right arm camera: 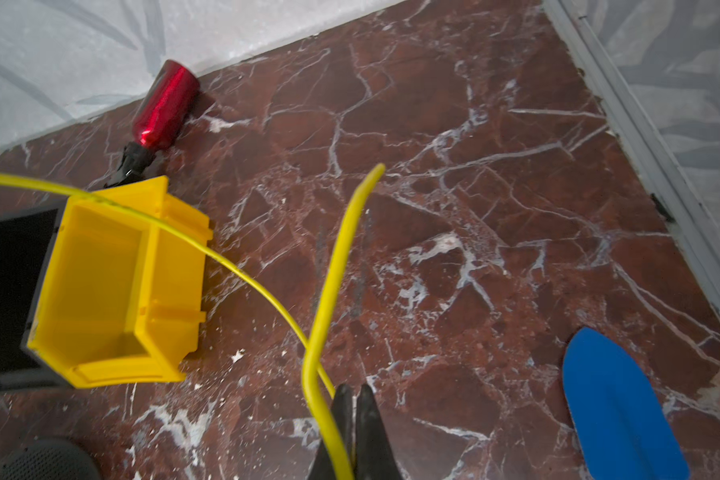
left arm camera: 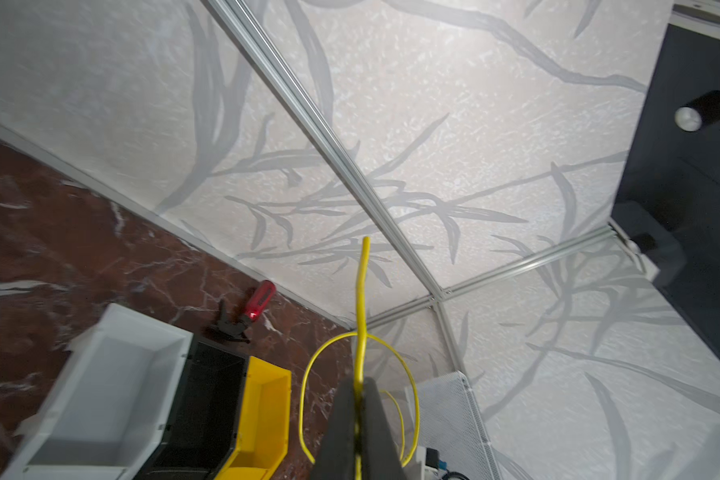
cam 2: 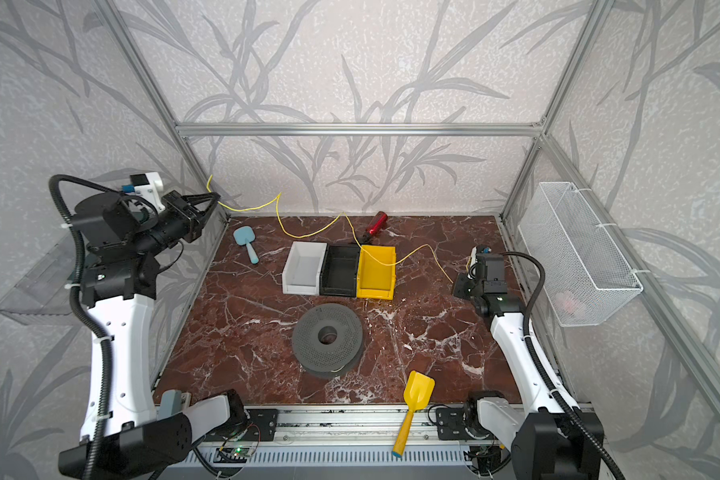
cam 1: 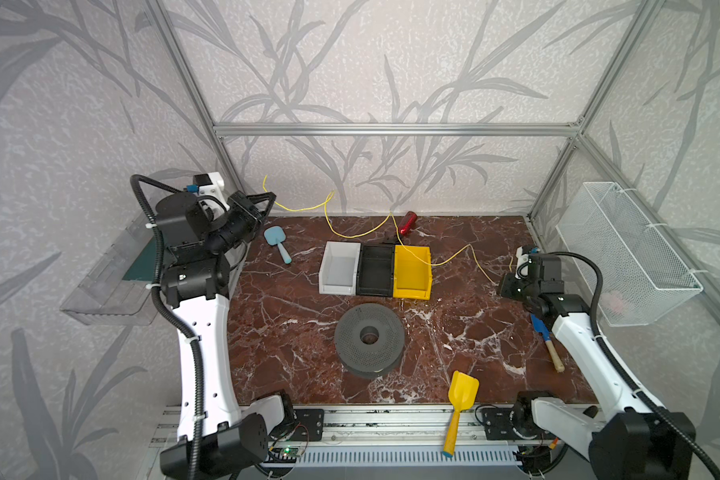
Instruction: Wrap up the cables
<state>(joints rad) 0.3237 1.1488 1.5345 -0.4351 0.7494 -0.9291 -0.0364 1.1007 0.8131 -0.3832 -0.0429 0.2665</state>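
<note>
The cable (cam 1: pixel 304 209) (cam 2: pixel 250 206) is one thin yellow wire strung in loose curves from the raised left gripper, over the yellow bin (cam 1: pixel 412 272), down to the right gripper. My left gripper (cam 1: pixel 272 196) (cam 2: pixel 216 197) (left arm camera: pixel 360 380) is held high at the back left corner, shut on the cable (left arm camera: pixel 364 291); a short free end sticks out past its tips and a loop hangs behind. My right gripper (cam 1: pixel 503 287) (cam 2: pixel 456 286) (right arm camera: pixel 354 390) sits low by the right edge, shut on the cable (right arm camera: pixel 333 282), whose short end curves up past its fingers.
White (cam 1: pixel 339 270), black (cam 1: pixel 377 270) and yellow bins stand side by side mid-table. A grey spool (cam 1: pixel 368 338) lies in front of them. A red bottle (cam 1: pixel 408 222), light-blue scoop (cam 1: pixel 277 241), yellow shovel (cam 1: pixel 460 399) and blue shovel (cam 1: pixel 543 336) lie about. A wire basket (cam 1: pixel 628 249) hangs on the right wall.
</note>
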